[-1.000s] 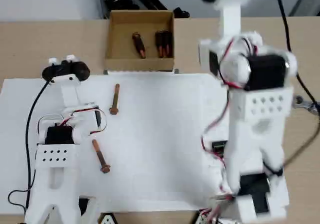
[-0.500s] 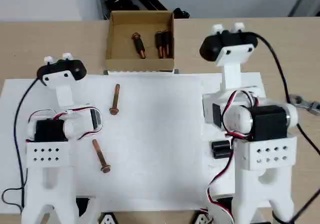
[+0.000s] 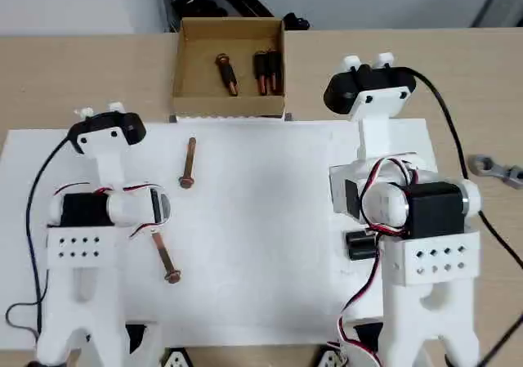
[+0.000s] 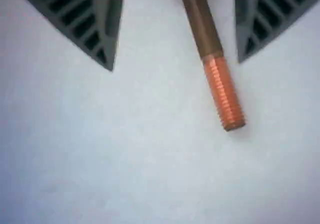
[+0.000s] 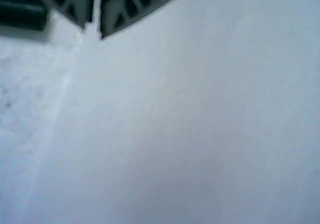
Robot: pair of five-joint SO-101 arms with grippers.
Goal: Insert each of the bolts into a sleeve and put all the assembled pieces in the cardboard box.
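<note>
Two copper bolts lie on the white sheet: one (image 3: 189, 163) near the box, the other (image 3: 166, 257) beside the left arm (image 3: 106, 212). In the left wrist view, my left gripper (image 4: 175, 59) is open just above the sheet, and this second bolt (image 4: 215, 69) lies between its fingers with its threaded end pointing away. My right gripper (image 5: 96, 29) is shut and empty, low over the sheet. A black sleeve (image 5: 22, 14) lies close beside it, the same sleeve (image 3: 359, 244) seen at the right arm's base. The cardboard box (image 3: 229, 105) holds assembled pieces (image 3: 226, 73) (image 3: 267, 71).
The white sheet (image 3: 261, 244) covers the table's middle between the two arms. A metal wrench (image 3: 494, 168) lies on the bare wood at the far right. Dark equipment sits behind the box at the table's back edge.
The right arm has come down from high near the camera and folded low over the sheet. The left arm has shifted slightly, its wrist now over the nearer bolt.
</note>
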